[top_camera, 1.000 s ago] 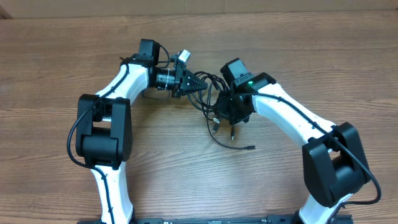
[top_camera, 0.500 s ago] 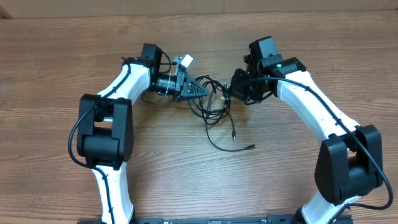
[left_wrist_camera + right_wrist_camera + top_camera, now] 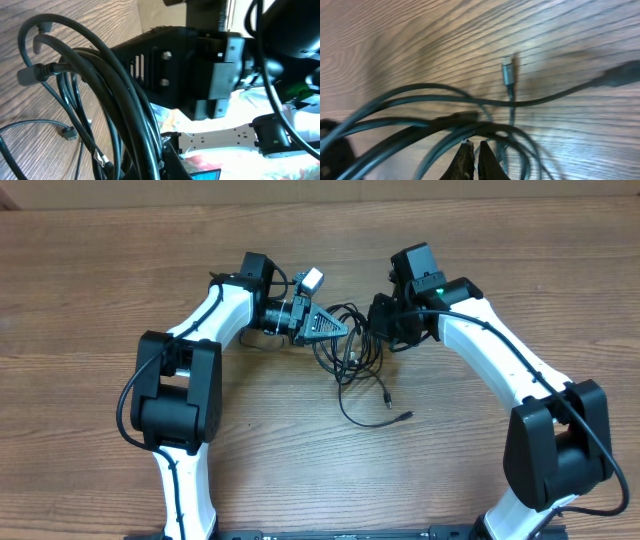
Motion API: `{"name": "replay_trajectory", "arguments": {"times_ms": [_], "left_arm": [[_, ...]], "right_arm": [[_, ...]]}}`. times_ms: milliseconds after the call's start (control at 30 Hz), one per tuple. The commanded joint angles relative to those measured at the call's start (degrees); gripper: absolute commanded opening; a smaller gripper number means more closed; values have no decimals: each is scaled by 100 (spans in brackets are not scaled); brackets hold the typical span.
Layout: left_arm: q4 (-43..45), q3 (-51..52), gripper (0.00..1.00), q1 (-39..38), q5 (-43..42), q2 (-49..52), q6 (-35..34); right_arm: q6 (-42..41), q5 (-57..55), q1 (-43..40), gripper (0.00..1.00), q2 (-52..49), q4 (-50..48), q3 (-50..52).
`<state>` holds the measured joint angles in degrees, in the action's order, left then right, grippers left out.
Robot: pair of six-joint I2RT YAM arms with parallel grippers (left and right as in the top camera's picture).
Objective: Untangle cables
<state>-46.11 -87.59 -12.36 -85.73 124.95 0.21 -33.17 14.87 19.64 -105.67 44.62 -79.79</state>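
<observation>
The cables [image 3: 350, 348] are a knot of thin black cords on the wooden table between my two grippers. My left gripper [image 3: 338, 328] is shut on the knot's left side; in the left wrist view the cords [image 3: 115, 100] arch up from its fingers [image 3: 167, 155]. My right gripper [image 3: 375, 323] meets the knot's right side. In the right wrist view its tips [image 3: 473, 145] are pressed together where blurred cord loops [image 3: 420, 107] converge. Two loose ends with plug tips [image 3: 387, 398] [image 3: 406, 417] trail toward the front. A silver plug [image 3: 507, 70] lies on the wood.
The wooden table [image 3: 100, 280] reaches a pale back edge [image 3: 320, 192] at the top. The right gripper's black body [image 3: 190, 65] fills the middle of the left wrist view, close behind the cords. Both arm bases stand at the front edge.
My right gripper rose from the knot's lower part and swung up and right, drawing the cords slightly rightward. My left gripper shifted slightly to the right with its side of the knot.
</observation>
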Motion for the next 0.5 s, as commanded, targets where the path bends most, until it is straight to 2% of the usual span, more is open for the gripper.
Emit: {"name": "replay_trajectory", "arguments": {"times_ms": [0, 200, 467], "left_arm": [[-15, -118, 4, -7, -363, -24, 133], [-13, -118, 4, -7, -426, -24, 131], [-13, -118, 4, -7, -411, -24, 131]], "right_arm": [[26, -304, 22, 4, 136, -22, 66], [26, 66, 125, 4, 107, 153, 155], [24, 177, 391, 4, 103, -417, 660]]}}
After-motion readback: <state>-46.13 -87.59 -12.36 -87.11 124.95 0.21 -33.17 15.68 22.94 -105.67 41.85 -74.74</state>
